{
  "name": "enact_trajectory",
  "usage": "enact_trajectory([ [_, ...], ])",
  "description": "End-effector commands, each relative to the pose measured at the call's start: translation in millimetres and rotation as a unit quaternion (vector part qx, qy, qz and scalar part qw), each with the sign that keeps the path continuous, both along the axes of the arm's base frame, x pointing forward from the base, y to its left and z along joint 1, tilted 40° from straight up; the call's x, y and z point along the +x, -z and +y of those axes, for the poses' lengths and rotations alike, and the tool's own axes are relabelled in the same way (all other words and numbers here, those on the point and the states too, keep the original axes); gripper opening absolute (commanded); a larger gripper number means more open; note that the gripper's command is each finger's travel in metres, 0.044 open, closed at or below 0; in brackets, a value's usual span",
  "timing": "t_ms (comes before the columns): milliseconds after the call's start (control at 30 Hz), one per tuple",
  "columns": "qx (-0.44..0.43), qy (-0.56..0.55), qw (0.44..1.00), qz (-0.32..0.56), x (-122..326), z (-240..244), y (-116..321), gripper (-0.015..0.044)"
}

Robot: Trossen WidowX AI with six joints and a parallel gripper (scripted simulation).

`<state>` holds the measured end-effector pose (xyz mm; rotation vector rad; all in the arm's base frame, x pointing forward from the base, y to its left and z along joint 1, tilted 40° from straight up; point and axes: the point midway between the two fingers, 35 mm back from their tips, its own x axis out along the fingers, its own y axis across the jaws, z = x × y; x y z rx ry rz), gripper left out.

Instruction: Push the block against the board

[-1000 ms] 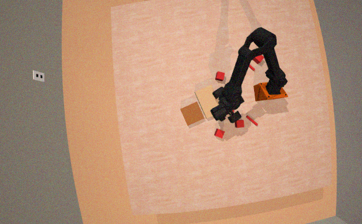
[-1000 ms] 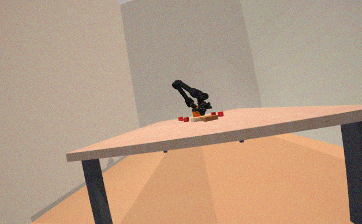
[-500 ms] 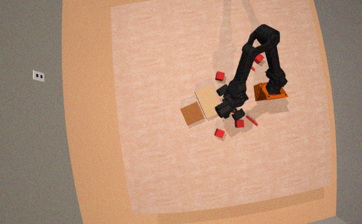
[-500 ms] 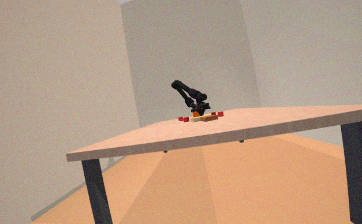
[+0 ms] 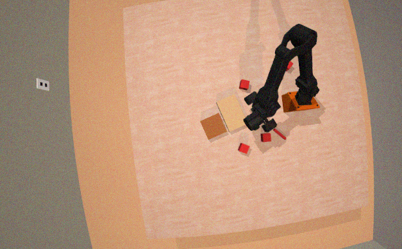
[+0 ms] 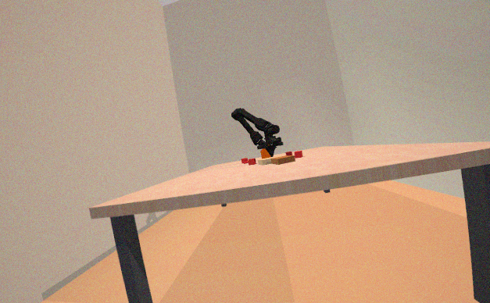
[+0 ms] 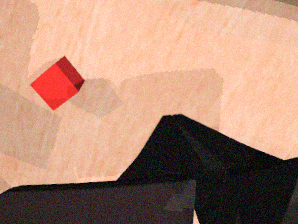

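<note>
Two wooden pieces lie flat on the pale pink surface (image 5: 179, 180) (image 6: 163, 183), near the middle of the overhead frame: a brown square block (image 5: 213, 126) (image 6: 284, 160) and, just to its right, a cream board (image 5: 231, 113) (image 6: 265, 161). A thin dark line runs between their facing sides; whether they fully touch cannot be told. Their lower edges look nearly even.

The black claw (image 5: 261, 110) (image 6: 271, 152) (image 7: 172, 124) is right of the board, pointing down, its fingers closed together and holding nothing. Red cubes (image 5: 244, 85) (image 6: 252, 161) (image 7: 55, 85) lie around.

The block looks stiff and solid, likely light enough to slide, not fragile. No grasp is wanted: if a gap remains, press low on the middle of its far left side, since pushing near a corner could spin it. Otherwise, the claw need only draw away.
</note>
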<state>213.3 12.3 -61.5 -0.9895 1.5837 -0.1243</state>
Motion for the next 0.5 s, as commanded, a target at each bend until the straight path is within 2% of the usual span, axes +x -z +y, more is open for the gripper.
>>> enact_trajectory([
  [0, 0.004, -0.002, 1.000, -0.007, 1, 25, -27, 0.0000],
  [233, 0.004, -0.007, 1.000, -0.008, 3, 22, -23, 0.0000],
  [467, -0.003, -0.090, 0.994, 0.061, 16, 35, -18, 0.0000],
])
